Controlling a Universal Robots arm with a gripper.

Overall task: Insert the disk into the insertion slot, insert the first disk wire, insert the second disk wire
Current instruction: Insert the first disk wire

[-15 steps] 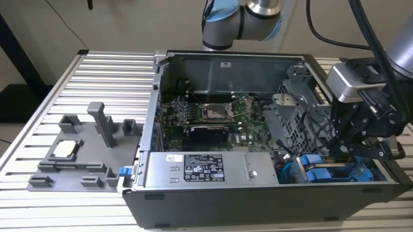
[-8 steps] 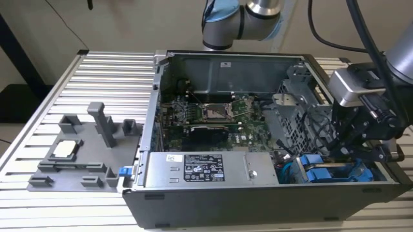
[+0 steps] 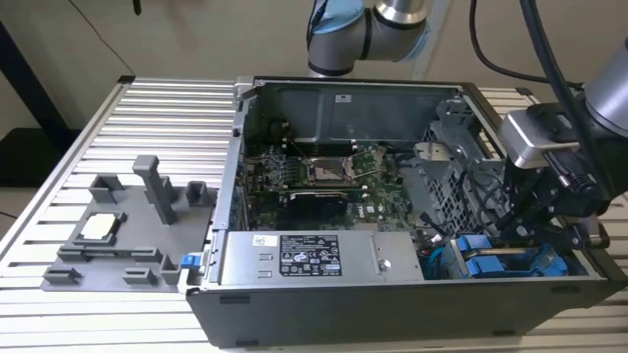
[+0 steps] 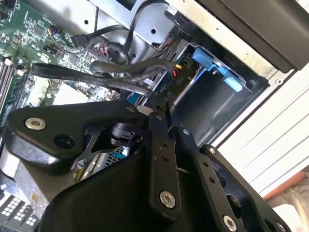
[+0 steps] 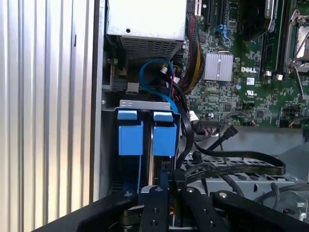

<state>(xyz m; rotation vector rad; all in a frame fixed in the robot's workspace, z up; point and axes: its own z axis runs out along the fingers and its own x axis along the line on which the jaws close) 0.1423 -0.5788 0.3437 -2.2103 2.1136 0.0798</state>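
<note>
While the computer case (image 3: 393, 316) rests on a slatted metal table (image 3: 167, 110), the tool (image 5: 171, 177) hangs inside, grip unclear.

Soft, even light washes the ribbed bench (image 3: 167, 110) pale while the open computer case (image 3: 324, 316) holds a shadowed interior, with glare whitening the bench in the second wrist view.

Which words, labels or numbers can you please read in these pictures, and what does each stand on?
On the grey metal power supply box, the black-and-white label: print too small to read.
On the green circuit board, the white lettering: "DELL", and tiny codes too blurred to quote.
On the grey case wall, the small white sticker: too small to read.
</note>
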